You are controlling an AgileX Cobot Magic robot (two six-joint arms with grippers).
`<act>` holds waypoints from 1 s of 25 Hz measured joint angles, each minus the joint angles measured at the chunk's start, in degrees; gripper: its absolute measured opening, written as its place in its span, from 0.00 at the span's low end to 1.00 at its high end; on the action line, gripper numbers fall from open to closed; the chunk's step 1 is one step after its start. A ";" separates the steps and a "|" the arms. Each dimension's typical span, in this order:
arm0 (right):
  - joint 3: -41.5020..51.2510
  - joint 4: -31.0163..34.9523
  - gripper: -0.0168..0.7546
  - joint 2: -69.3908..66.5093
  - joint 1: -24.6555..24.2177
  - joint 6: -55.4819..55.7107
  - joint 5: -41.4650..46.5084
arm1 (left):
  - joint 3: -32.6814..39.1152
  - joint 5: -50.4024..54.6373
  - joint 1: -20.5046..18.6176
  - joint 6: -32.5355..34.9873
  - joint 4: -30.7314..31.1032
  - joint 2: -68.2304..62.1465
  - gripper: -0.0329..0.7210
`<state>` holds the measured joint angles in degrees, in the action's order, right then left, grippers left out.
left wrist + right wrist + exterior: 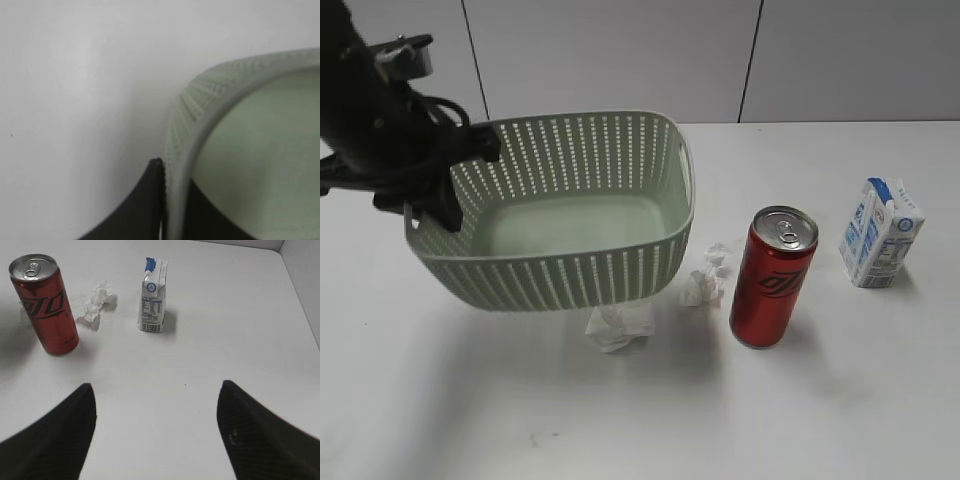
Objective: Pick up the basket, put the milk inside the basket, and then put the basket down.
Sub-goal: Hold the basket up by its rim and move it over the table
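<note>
The pale green slotted basket [570,215] hangs tilted above the white table, held by its left rim. My left gripper [445,195] is shut on that rim; in the left wrist view the rim [180,165] sits pinched between the dark fingers [172,200]. The basket is empty. The milk [880,233], a small white carton with blue print, stands upright at the right of the table. It also shows in the right wrist view [153,296], well ahead of my right gripper [156,407], which is open and empty. The right gripper is out of the exterior view.
A tall red drink can [772,277] stands between basket and milk; it also shows in the right wrist view [45,304]. Crumpled white paper [707,277] lies left of the can, and another piece [617,328] below the basket. A wall runs behind the table.
</note>
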<state>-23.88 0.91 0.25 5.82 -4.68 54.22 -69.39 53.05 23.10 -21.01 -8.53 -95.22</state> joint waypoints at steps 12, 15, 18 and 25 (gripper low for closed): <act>0.00 0.00 0.79 0.00 0.00 0.00 -0.04 | 17.30 -10.19 7.81 -4.39 1.39 5.72 0.05; -0.16 0.00 0.79 0.00 0.00 0.00 -0.06 | 17.30 -11.01 8.07 -5.42 1.57 4.71 0.05; -1.65 0.00 0.79 -1.66 0.00 0.17 -0.12 | 17.30 -11.39 8.07 -5.76 3.32 4.58 0.05; -7.84 0.00 0.79 -13.99 0.00 1.64 -2.76 | 17.30 -12.64 8.07 -5.86 2.35 4.58 0.05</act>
<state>-31.72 0.91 -13.74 5.82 -3.04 51.46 -52.09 40.41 31.17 -26.87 -6.18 -90.63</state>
